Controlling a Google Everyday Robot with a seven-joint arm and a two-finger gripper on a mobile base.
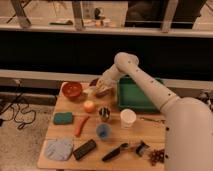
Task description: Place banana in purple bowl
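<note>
My gripper (98, 89) reaches down at the back of the wooden table (145, 135), between the red-orange bowl (72, 90) and the green tray (137, 95). It sits right over the dark purple bowl (94, 82), which it mostly hides; only a dark rim shows. A small pale yellow piece, the banana (90, 92), shows at the gripper's left tip, at the bowl's front edge. I cannot tell whether the banana is held or resting in the bowl.
A round yellow-orange fruit (89, 106), metal cup (104, 114), white cup (128, 118) and blue cup (103, 131) stand mid-table. A teal sponge (63, 118), orange carrot-like piece (81, 126), blue cloth (59, 149), black block (85, 149) and grapes (156, 156) lie toward the front.
</note>
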